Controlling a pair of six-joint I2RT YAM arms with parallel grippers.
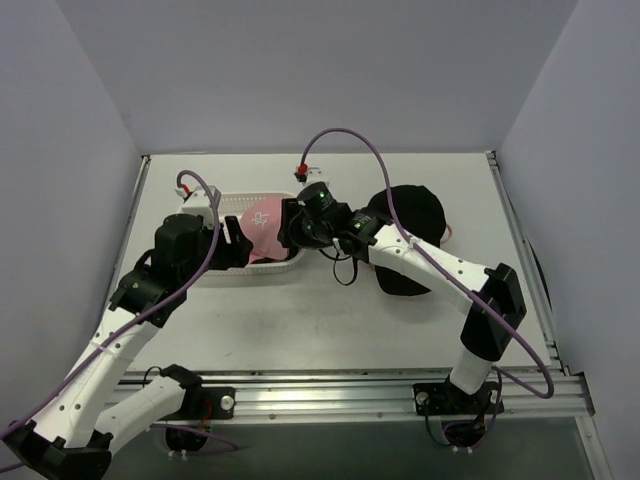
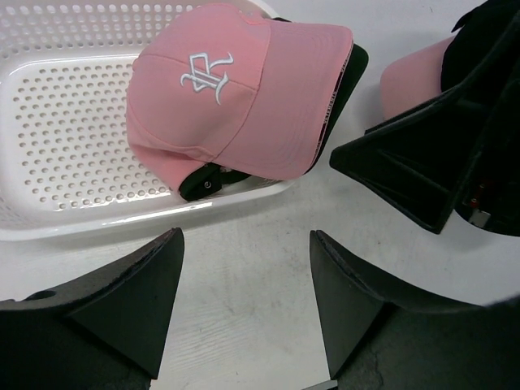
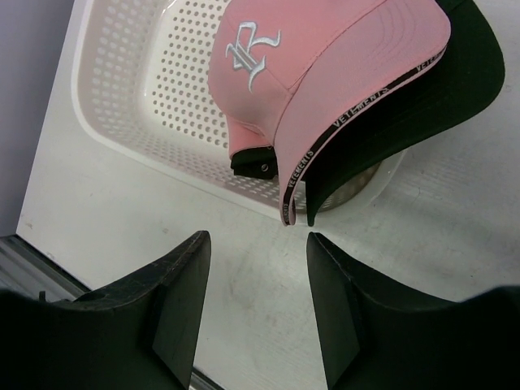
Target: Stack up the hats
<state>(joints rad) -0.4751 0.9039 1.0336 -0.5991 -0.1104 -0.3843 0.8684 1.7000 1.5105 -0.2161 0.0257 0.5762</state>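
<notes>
A pink cap [image 1: 262,222] with a white logo lies on a black cap inside the white basket [image 1: 215,272], brims hanging over the right rim. In the left wrist view the pink cap [image 2: 236,97] sits just beyond my open, empty left gripper [image 2: 246,244]. In the right wrist view the pink cap [image 3: 317,73] covers the black cap [image 3: 422,106], their brim tips just ahead of my open, empty right gripper [image 3: 258,244]. In the top view the left gripper [image 1: 240,243] and right gripper [image 1: 290,225] flank these caps. Another black cap [image 1: 410,215] lies on a pink one at the right.
The basket [image 2: 65,138] holds nothing else that shows, and also appears in the right wrist view [image 3: 138,106]. The right gripper's body [image 2: 439,154] stands close at the right of the left wrist view. Grey walls enclose the table; a metal rail runs along the near edge.
</notes>
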